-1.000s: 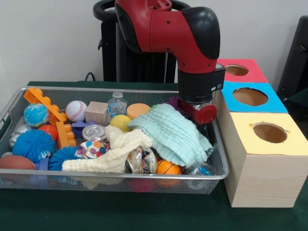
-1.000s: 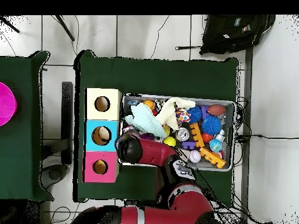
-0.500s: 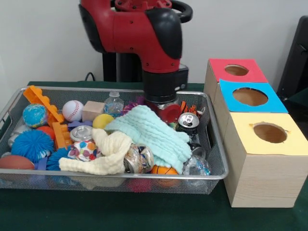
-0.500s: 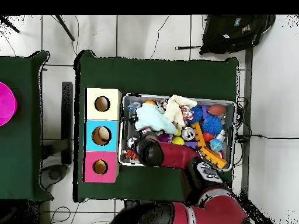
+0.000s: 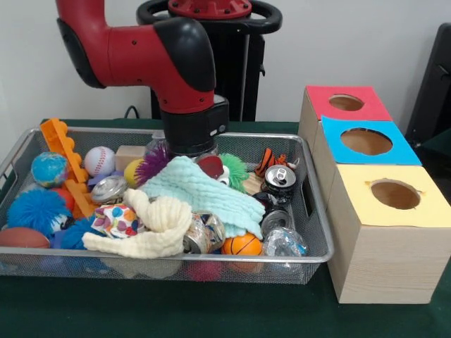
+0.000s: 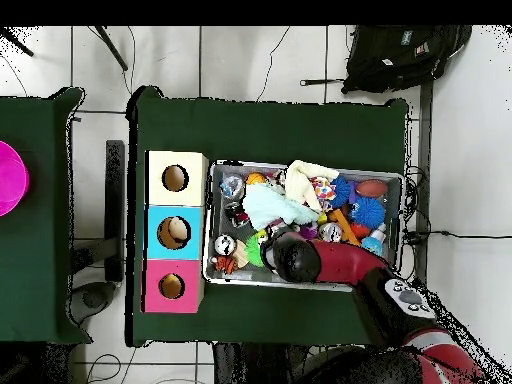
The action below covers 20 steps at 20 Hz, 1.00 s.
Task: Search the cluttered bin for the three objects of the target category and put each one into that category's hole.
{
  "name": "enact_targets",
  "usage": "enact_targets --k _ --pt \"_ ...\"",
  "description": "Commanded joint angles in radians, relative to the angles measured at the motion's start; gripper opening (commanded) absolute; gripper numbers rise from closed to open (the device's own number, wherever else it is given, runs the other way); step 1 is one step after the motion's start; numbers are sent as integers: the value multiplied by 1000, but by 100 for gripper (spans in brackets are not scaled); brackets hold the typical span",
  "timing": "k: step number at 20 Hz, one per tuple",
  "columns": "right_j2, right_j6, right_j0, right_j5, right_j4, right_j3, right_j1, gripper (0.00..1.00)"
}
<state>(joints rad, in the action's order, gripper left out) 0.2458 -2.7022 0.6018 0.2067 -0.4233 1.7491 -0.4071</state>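
Nearest us in the front view we see the green tabletop (image 5: pixel 211 313) and the wire bin (image 5: pixel 310 211), with the wooden box (image 5: pixel 384 260) at the right showing its yellow hole (image 5: pixel 395 193), blue hole (image 5: pixel 366 141) and red hole (image 5: pixel 347 103) running from lower right up toward the upper right. At the bin's front edge lie a small orange ball (image 5: pixel 243 244) and a crushed can (image 5: pixel 204 234), with a cream cloth (image 5: pixel 151 229) draped to their left. Behind them a mint cloth (image 5: pixel 204 193) has its long axis running from the centre down toward the right. A soda can (image 5: pixel 280 182) stands with its top tilted toward us at the bin's right side, touching a tiger-striped toy (image 5: pixel 268 160). A blue spiky ball (image 5: pixel 32 211) sits at the lower left, an orange toothed block (image 5: pixel 62 158) slanting above it. We cannot tell whether the claw (image 5: pixel 192 156) is clenched or released; the toys and cloth hide its fingers. Since a second ago the arm has swung from the bin's right end to the centre-left, dragging the mint cloth leftward and uncovering the soda can.
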Motion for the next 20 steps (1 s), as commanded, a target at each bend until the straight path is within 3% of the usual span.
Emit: enact_targets --k 1,7,14,20 --pt "-8 360 145 155 -178 -222 68 100" --pt "70 439 232 259 -230 -239 31 100" --pt "123 555 284 355 -291 -254 -20 100" --pt "221 760 337 485 -326 -383 45 100"
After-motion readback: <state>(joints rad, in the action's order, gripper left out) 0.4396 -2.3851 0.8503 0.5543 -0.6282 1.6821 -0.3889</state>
